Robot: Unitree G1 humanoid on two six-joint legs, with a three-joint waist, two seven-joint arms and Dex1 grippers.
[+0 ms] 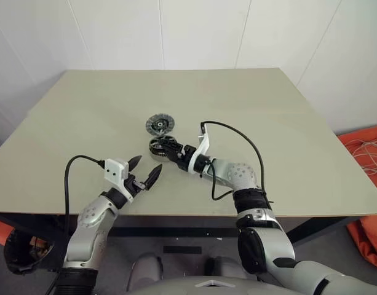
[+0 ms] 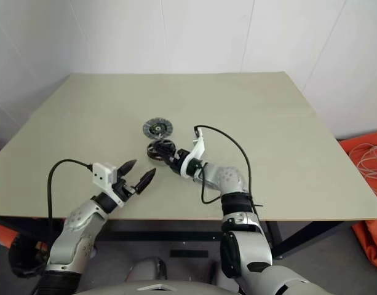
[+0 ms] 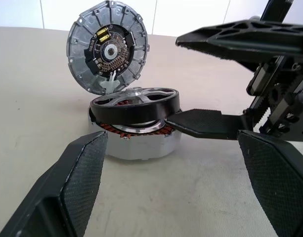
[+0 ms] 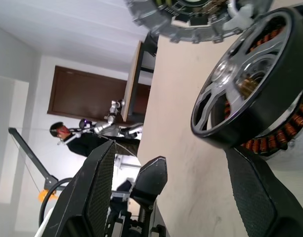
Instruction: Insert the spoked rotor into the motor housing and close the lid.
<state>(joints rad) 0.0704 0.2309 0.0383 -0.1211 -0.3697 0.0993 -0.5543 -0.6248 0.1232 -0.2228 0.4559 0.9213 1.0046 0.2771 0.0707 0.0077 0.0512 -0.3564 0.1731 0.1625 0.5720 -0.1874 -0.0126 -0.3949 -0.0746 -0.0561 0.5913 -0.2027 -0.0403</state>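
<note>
So the spoked rotor (image 3: 135, 106) sits tilted on top of the motor housing (image 3: 141, 143), not seated flat, copper windings showing underneath, near the middle of the table (image 1: 286, 123). The right gripper (image 3: 200, 81) has its jaws spread wide, one finger under the rotor's rim. The left gripper (image 1: 145, 171) hangs nearby, wide open and empty. The lid (image 3: 108, 48) leans just behind.

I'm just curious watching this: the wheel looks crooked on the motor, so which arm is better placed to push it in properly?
Probably the right. The right gripper is open right at the spoked rotor, which sits tilted on the motor housing. The left gripper, also open, hovers apart, nearer the table edge.
</note>
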